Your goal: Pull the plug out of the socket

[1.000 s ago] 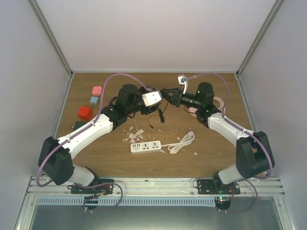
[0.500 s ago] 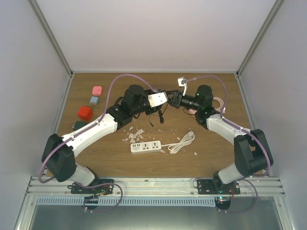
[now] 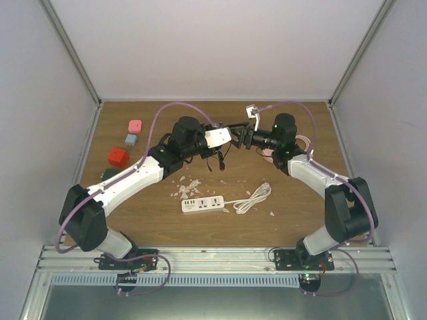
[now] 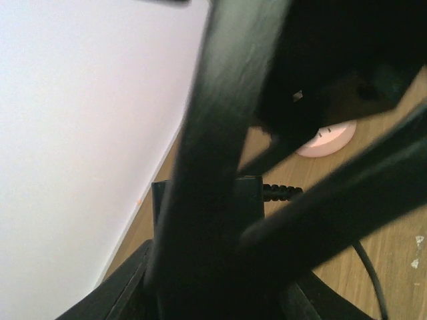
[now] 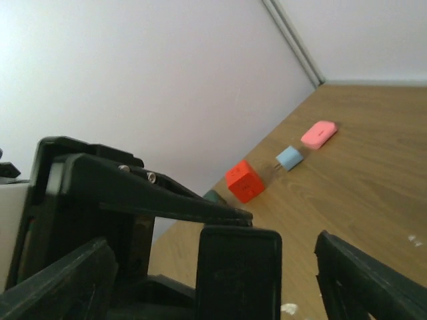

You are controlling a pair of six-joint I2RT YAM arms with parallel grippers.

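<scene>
A small black plug [image 5: 240, 273] hangs in the air at the back middle of the table, and its thin black cable [image 3: 221, 162] dangles down to the wood. My left gripper [image 3: 229, 136] is shut on it, with one finger [image 5: 153, 197] lying along the plug's top. From the other side my right gripper [image 3: 240, 139] meets it, open, its fingers standing off either side of the plug. In the left wrist view the plug [image 4: 250, 193] is mostly hidden behind dark, blurred fingers. The white socket strip [image 3: 202, 205] lies flat near the table's middle, well below both grippers.
At the left lie a red cube [image 3: 119, 157], a blue block [image 3: 131, 139], a pink block [image 3: 135, 126] and a dark green block [image 3: 110, 173]. White scraps [image 3: 187, 187] and the strip's coiled white cord [image 3: 253, 197] lie mid-table.
My right gripper, shut on the plug a second ago, has opened. The left arm has reached right and its jaws have closed on the plug.
</scene>
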